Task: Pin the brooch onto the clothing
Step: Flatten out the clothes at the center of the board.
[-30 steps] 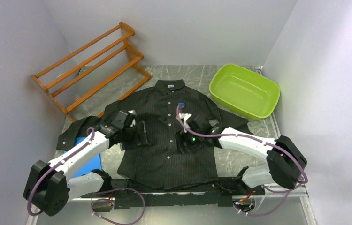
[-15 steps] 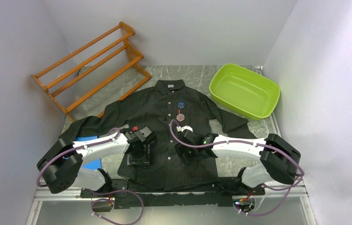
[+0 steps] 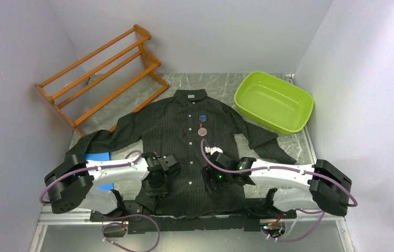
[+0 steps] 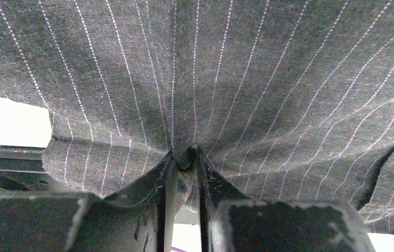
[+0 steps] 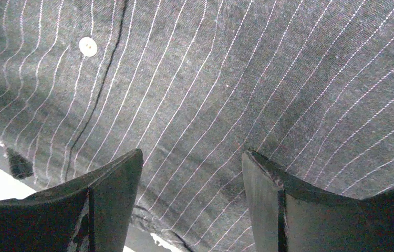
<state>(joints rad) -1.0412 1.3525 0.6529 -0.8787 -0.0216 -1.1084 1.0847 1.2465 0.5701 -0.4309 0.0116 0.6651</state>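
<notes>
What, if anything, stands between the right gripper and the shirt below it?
Nothing visible. The right gripper is open directly over the pinstriped shirt, with only bare cloth between its fingers. One white button lies off to the side.

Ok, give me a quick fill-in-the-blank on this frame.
The left jaws are ____ on a fold of the shirt.
The right jaws stand ____ over the shirt.
The tub by the right wall is ____ in colour.
Missing words: shut; open; green.
</notes>
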